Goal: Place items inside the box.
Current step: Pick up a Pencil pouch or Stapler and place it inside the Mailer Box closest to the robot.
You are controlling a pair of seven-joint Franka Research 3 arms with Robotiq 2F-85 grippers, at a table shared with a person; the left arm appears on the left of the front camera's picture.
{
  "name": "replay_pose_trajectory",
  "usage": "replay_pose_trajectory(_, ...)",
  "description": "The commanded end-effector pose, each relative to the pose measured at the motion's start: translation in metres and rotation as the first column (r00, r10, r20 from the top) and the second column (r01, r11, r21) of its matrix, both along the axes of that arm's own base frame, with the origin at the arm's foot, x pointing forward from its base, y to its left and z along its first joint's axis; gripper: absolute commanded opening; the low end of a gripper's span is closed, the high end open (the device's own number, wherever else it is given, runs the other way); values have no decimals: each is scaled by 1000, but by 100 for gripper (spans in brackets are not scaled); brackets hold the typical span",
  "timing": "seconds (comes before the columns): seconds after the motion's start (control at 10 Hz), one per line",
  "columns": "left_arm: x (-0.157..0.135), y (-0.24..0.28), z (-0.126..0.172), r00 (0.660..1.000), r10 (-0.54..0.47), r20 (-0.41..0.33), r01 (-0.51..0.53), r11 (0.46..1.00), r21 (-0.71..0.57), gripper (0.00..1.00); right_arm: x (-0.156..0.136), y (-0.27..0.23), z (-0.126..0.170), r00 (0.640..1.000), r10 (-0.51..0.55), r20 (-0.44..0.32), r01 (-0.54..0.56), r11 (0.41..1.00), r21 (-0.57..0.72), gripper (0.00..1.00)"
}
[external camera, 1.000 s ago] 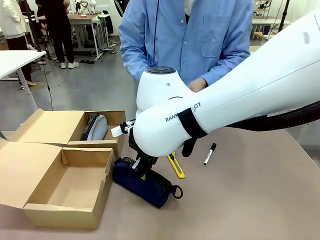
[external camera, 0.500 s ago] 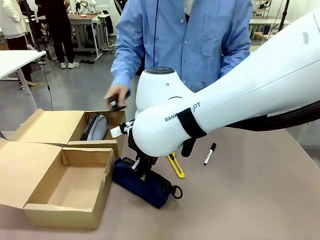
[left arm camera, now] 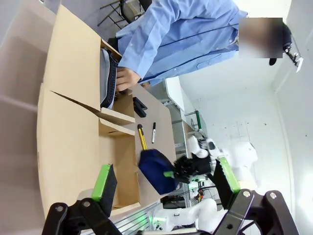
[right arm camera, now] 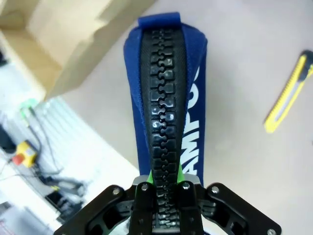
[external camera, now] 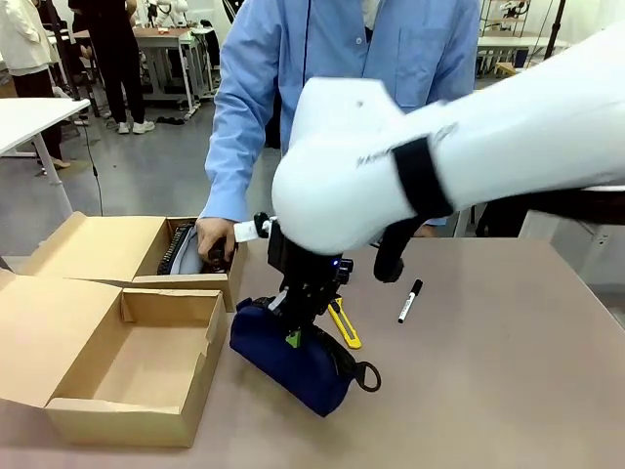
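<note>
Pouch pickup: right gripper [external camera: 293, 327] jaws clamp navy pouch [external camera: 298, 360] just right of box [external camera: 137, 418]; left gripper [left arm camera: 164, 178] jaws open. Next: lift over box wall, release inside.

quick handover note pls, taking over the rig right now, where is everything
Right gripper: shut on the zip edge of the navy pouch, which is tilted up beside the near box, at its right wall.
Left gripper: open, holding nothing, high over the boxes.
On the table: yellow utility knife and black marker past the pouch; one black stapler near the far box.
Person's hand is inside the far box, next to a grey case.
Done: pouch gripped. Nothing is visible in the near box yet.
Left: pouch, knife, marker and stapler go in.
</note>
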State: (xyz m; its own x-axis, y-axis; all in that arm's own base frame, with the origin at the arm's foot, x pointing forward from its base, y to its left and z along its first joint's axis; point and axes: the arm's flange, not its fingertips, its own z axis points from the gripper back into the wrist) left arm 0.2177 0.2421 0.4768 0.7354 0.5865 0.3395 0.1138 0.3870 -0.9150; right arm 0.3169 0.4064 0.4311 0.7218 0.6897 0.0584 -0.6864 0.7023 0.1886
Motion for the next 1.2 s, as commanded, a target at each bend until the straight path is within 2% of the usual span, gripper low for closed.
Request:
replay_pose_trajectory(0.0,0,0,1,999,-2,32,2,1000,-2,100,-54,-20,46,984,-166,-66,173,975,136,0)
replay_pose_trajectory(0.2,0,0,1,999,-2,32,2,1000,-2,100,-100,-1,66,958,-286,5,277,932,234,0)
replay_pose_trajectory(0.3,0,0,1,999,-2,32,2,1000,-2,100,-109,7,67,932,-348,96,316,915,252,0)
replay_pose_trajectory(0.4,0,0,1,999,-2,32,2,1000,-2,100,-79,-8,76,979,-192,-63,200,962,186,0)
replay_pose_trajectory(0.6,0,0,1,999,-2,32,2,1000,-2,100,-79,-8,76,979,-192,-63,200,962,186,0)
replay_pose_trajectory(0.7,0,0,1,999,-2,32,2,1000,-2,100,-99,-4,80,969,-247,-22,246,945,215,9)
replay_pose_trajectory(0.8,0,0,1,999,-2,32,2,1000,-2,100,-94,32,83,928,-365,-81,373,896,241,9)
replay_pose_trajectory(0.9,0,0,1,999,-2,32,2,1000,-2,100,-86,66,90,867,-475,-153,498,797,342,9)
replay_pose_trajectory(1.0,0,0,1,999,-2,32,2,1000,-2,100,-77,95,93,784,-590,-190,613,689,387,9)
replay_pose_trajectory(1.1,0,0,1,999,-2,32,2,1000,-2,100,-64,116,87,720,-645,-258,689,617,380,9)
